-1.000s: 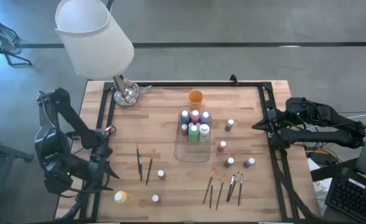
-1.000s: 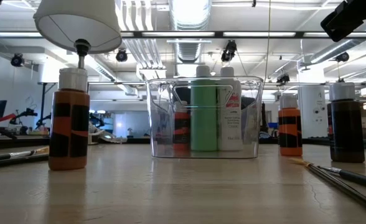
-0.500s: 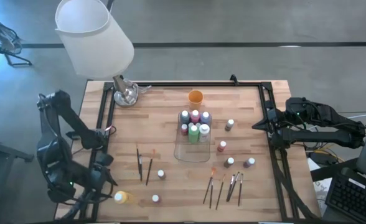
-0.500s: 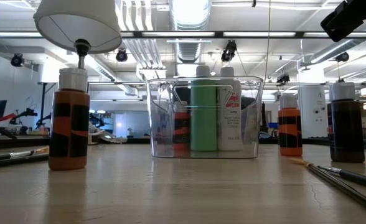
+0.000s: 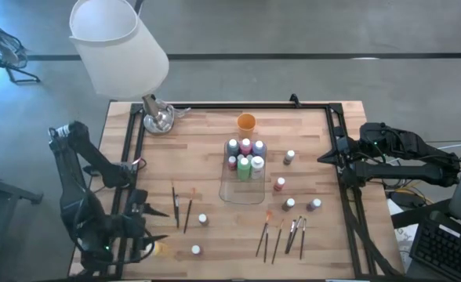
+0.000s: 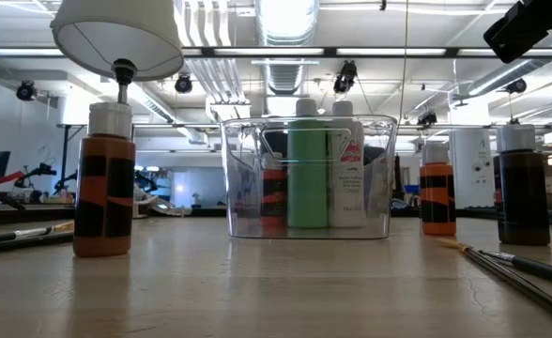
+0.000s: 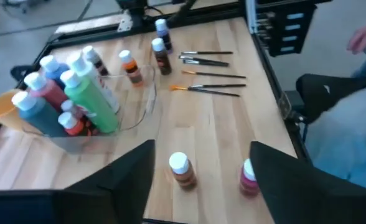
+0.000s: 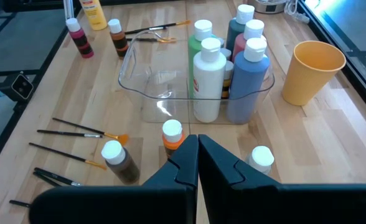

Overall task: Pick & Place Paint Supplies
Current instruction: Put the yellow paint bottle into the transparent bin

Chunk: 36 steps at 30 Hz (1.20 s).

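Note:
Several paint bottles (image 5: 245,155) stand in the far end of a clear tray (image 5: 242,190) at mid-table. Loose bottles stand around it: one with a brown body (image 7: 183,171), a pink one (image 7: 249,177), and others right of the tray (image 5: 290,204). A yellow bottle (image 5: 161,249) stands at the near left, partly under my left gripper (image 5: 150,225). Brushes lie left (image 5: 176,205) and right (image 5: 281,235) of the tray. My left gripper (image 7: 201,148) is open above the near left corner, touching nothing. My right gripper (image 8: 198,149) is shut at the right edge (image 5: 324,159).
A white lamp shade (image 5: 117,47) hangs over the far left corner, its metal base (image 5: 158,119) on the table. An orange cup (image 5: 246,121) stands beyond the tray. Black rails (image 5: 128,157) run along the table's sides. A person's hand (image 7: 363,40) shows beyond the near edge.
My left gripper has gone toward the table's middle and slightly down, swinging in over the near left corner so that it now covers part of the yellow bottle. My right arm has kept still. No bottle or brush has moved.

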Motion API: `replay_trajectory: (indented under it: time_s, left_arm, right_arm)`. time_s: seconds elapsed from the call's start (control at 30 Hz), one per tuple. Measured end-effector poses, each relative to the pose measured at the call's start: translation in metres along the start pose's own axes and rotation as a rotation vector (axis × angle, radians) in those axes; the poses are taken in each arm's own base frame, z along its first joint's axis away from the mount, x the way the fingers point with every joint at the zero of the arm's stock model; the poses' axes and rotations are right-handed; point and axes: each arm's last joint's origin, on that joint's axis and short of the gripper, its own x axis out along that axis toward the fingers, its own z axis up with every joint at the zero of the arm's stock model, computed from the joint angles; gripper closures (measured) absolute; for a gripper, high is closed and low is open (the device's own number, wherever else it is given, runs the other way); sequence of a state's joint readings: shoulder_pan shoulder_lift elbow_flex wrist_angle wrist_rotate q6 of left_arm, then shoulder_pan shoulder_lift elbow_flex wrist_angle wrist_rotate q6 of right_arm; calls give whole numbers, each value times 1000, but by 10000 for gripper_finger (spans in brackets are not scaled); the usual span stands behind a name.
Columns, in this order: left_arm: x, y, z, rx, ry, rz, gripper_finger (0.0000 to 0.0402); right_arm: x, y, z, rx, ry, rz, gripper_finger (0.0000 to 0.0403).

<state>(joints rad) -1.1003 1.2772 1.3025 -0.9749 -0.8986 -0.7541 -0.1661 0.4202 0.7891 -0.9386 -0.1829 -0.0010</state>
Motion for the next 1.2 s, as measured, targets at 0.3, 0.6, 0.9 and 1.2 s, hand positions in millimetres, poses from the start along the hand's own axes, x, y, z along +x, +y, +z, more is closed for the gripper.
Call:
replay_trajectory:
  time_s: [0.3, 0.6, 0.9, 1.2]
  left_arm:
    - [1, -7, -6, -4, 148, -144, 69]
    - [-4, -10, -14, -114, 353, -269, 81]
    - [-10, -11, -21, -203, 402, -248, 83]
    - [-4, -15, -38, -237, 469, -226, 84]
  right_arm:
    - [0, 0, 0, 0, 0, 0, 394]
    - [0, 0, 0, 0, 0, 0, 394]
    - [0, 0, 0, 0, 0, 0, 394]
    - [0, 0, 0, 0, 0, 0, 394]
